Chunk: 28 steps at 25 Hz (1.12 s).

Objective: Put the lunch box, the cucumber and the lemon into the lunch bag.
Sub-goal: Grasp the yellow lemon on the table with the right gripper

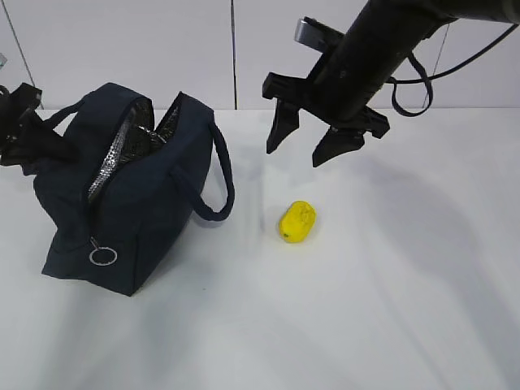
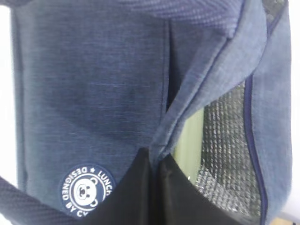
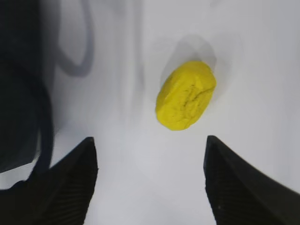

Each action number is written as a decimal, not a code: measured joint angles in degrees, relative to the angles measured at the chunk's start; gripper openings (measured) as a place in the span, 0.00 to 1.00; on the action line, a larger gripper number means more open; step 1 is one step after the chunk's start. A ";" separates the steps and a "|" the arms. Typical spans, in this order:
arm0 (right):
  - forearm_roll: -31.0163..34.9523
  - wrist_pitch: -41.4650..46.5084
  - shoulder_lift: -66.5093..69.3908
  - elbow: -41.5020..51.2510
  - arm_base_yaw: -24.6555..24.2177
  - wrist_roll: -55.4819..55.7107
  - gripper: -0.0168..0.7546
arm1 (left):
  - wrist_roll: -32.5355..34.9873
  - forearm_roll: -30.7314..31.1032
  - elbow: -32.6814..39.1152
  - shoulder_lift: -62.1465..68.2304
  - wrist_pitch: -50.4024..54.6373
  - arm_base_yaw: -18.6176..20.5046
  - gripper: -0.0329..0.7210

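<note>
1. The small bright yellow oval lemon (image 1: 298, 222) lies on the white table (image 1: 390, 309), right of the dark navy fabric lunch bag (image 1: 130, 195).
2. The bag stands unzipped at the left, its silver foil lining (image 2: 225, 140) showing; something pale green (image 2: 190, 140) sits inside.
3. The right gripper (image 1: 313, 142) hangs released, jaws wide, above the lemon.
4. The left gripper (image 2: 154, 197) is clenched on the bag's far left edge.
</note>
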 joint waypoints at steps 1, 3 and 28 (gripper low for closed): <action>-2.15 0.12 0.00 0.00 0.00 1.96 0.73 | -0.03 0.00 0.00 0.00 0.00 0.24 0.03; -4.38 0.23 0.32 0.00 0.00 4.49 0.73 | -0.03 0.00 0.00 0.00 -0.15 0.39 0.03; -13.20 -5.03 11.86 0.00 2.15 16.97 0.73 | -0.13 0.00 0.00 0.00 -0.04 0.51 0.03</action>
